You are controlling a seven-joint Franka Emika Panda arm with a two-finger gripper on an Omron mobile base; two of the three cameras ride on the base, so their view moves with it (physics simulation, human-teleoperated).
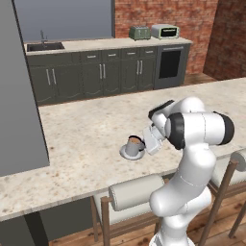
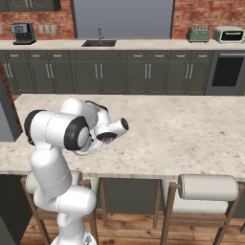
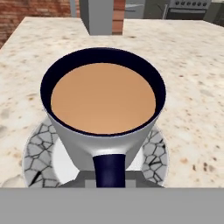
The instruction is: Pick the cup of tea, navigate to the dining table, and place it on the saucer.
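Observation:
The cup of tea [image 1: 135, 142] is a grey mug with a dark rim, and it stands in the middle of the saucer [image 1: 126, 153] on the dining table [image 1: 81, 129]. My gripper [image 1: 146, 140] reaches it from the right at rim height. In the hand view the cup of tea [image 3: 103, 98] is very close, brown liquid level, over the crackle-patterned saucer [image 3: 37, 151]. Its dark handle points straight at me, and grey fingers [image 3: 85, 178] sit tight against both sides of it, shut on the handle. In the right base view my own arm hides the cup.
Pale cushioned stools [image 1: 137, 192] [image 2: 208, 186] stand along the table's near edge by my base. A grey pillar [image 1: 19, 96] rises at the left. Behind the table runs the dark-cabinet counter with sink [image 1: 45, 46], toaster [image 1: 140, 32] and coffee machine [image 2: 21, 32].

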